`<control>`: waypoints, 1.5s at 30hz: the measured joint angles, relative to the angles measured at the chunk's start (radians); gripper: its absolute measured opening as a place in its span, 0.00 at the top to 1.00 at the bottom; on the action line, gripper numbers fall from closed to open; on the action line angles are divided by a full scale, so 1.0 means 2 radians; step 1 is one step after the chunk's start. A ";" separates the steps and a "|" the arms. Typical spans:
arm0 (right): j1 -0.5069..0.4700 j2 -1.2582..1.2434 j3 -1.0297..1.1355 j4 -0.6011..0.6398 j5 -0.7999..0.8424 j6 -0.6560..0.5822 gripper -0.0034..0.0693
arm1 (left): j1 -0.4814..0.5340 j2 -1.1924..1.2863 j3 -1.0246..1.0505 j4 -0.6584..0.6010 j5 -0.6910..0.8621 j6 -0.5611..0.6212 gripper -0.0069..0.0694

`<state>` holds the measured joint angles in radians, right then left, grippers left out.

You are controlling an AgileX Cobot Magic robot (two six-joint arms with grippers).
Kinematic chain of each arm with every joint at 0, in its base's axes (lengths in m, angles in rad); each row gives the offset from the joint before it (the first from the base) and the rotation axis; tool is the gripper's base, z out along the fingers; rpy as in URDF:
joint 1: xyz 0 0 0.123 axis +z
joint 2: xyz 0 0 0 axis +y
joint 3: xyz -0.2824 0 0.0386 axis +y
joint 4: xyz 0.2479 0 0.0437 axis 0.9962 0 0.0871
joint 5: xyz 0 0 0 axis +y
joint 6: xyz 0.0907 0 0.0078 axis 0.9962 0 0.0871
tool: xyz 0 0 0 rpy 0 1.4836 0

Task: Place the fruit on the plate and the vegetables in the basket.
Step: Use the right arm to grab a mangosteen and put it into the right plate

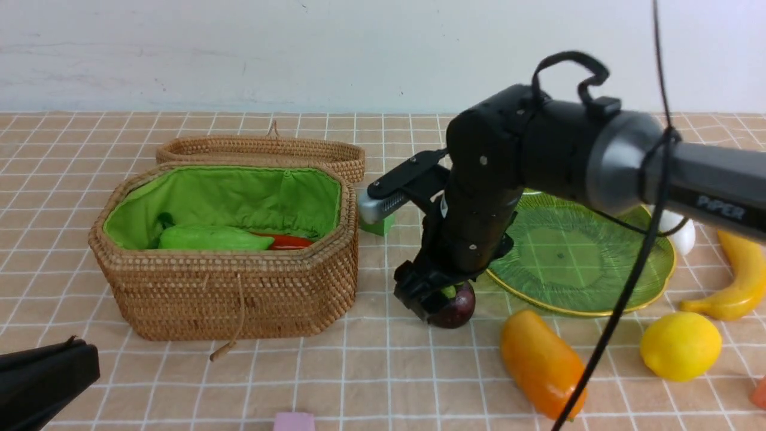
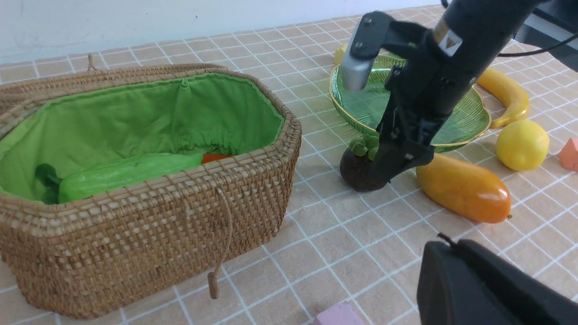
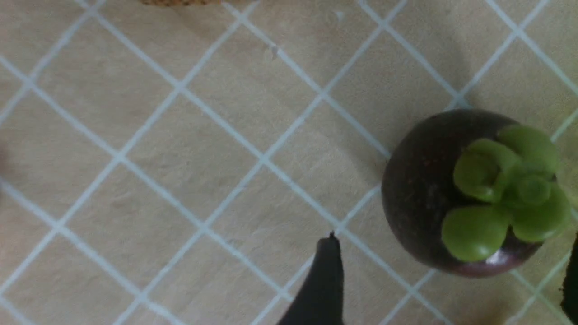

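The dark purple mangosteen (image 1: pixel 458 306) with its green cap (image 3: pixel 505 189) stands on the cloth between basket and plate. My right gripper (image 1: pixel 431 299) hangs over it, open. In the right wrist view its two black fingertips (image 3: pixel 326 275) stand wide on either side of the fruit and clear of it. The green leaf plate (image 1: pixel 574 257) holds nothing. Mango (image 1: pixel 538 362), lemon (image 1: pixel 680 345) and banana (image 1: pixel 742 281) lie around it. The wicker basket (image 1: pixel 239 287) holds a green pod (image 1: pixel 209 238) and an orange vegetable (image 1: pixel 287 241). My left gripper (image 1: pixel 81 353) rests shut at the near left.
The basket's lid (image 1: pixel 263 149) lies open behind it. A green cube (image 1: pixel 378 226) sits beside the basket, a pink cube (image 1: pixel 293 421) at the front edge and a reddish block (image 1: pixel 760 392) at the far right. A white rounded piece (image 1: pixel 683 236) shows behind my right arm.
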<state>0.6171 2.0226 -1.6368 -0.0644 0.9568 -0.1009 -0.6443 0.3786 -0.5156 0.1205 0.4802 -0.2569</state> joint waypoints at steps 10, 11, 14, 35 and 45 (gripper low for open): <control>0.000 0.047 -0.001 -0.053 -0.039 0.018 0.06 | 0.000 0.000 0.000 0.000 0.000 0.000 0.93; 0.000 0.049 -0.001 -0.053 -0.042 0.018 0.06 | 0.000 0.000 0.000 0.000 0.000 0.000 0.93; 0.000 0.059 -0.001 -0.053 -0.058 0.018 0.07 | 0.000 0.000 0.000 0.000 0.000 0.000 0.93; -0.139 -0.004 -0.061 -0.036 0.014 0.131 0.17 | 0.000 -0.001 0.000 -0.053 -0.068 0.000 0.93; -0.203 0.058 -0.060 0.052 -0.001 0.119 0.03 | 0.000 -0.001 0.000 -0.075 -0.066 0.010 0.93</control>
<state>0.2110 2.1393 -1.7576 0.0389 0.9549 0.1373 -0.6443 0.3769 -0.5148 -0.0293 0.3483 -0.2371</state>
